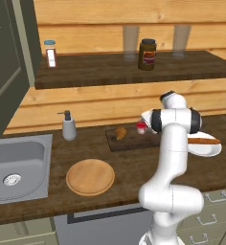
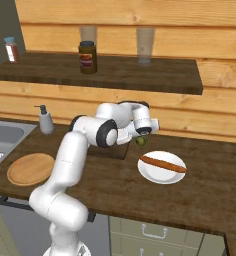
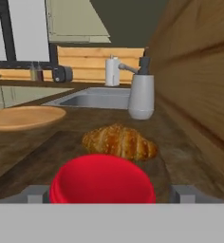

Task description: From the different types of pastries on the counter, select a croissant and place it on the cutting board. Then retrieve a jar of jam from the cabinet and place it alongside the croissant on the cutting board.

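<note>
Red-topped jar of jam (image 3: pixel 102 179) sits between end effector (image 3: pixel 109 193) fingers, grip unclear; croissant (image 3: pixel 119 141) just beyond on cutting board (image 1: pixel 129 141).

Two glasses (image 1: pixel 130 42), three jars (image 1: pixel 147 54), two plates (image 1: pixel 90 177).

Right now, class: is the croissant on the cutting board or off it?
On it. The croissant lies on the dark cutting board, left of the red-topped jam jar; the hand view shows it just beyond the jar's lid.
</note>
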